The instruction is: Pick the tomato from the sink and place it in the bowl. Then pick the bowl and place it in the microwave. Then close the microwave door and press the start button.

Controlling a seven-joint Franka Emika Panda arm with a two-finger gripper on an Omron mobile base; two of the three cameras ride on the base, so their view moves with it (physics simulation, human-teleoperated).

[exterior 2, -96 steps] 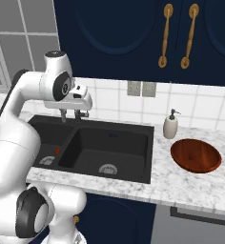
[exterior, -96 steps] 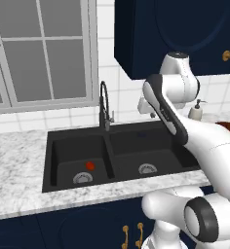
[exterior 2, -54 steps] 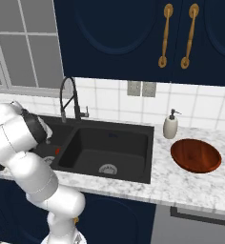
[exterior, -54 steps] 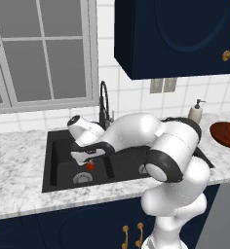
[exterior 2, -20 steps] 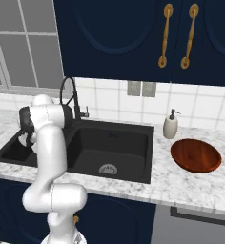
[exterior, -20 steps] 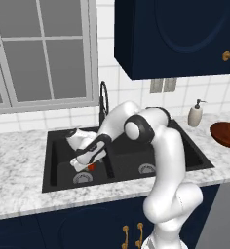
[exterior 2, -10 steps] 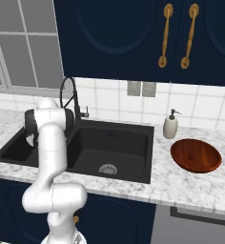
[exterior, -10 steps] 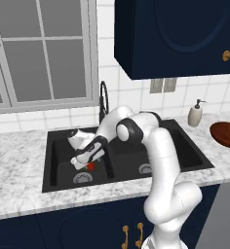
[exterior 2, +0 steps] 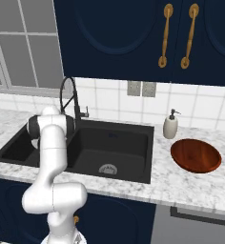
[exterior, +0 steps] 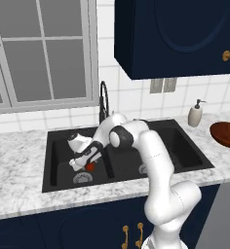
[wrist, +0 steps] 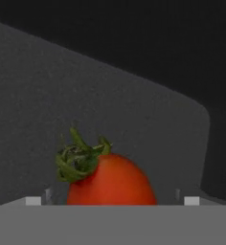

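Red tomato lying between wide-open jaws in the left basin.

White and dark, the gripper is reaching down into the sink with its jaws standing apart on either side of the tomato, which is sitting on the black floor beside the silver drain. Farther right, the wooden bowl is resting on the marble counter, near a soap dispenser.
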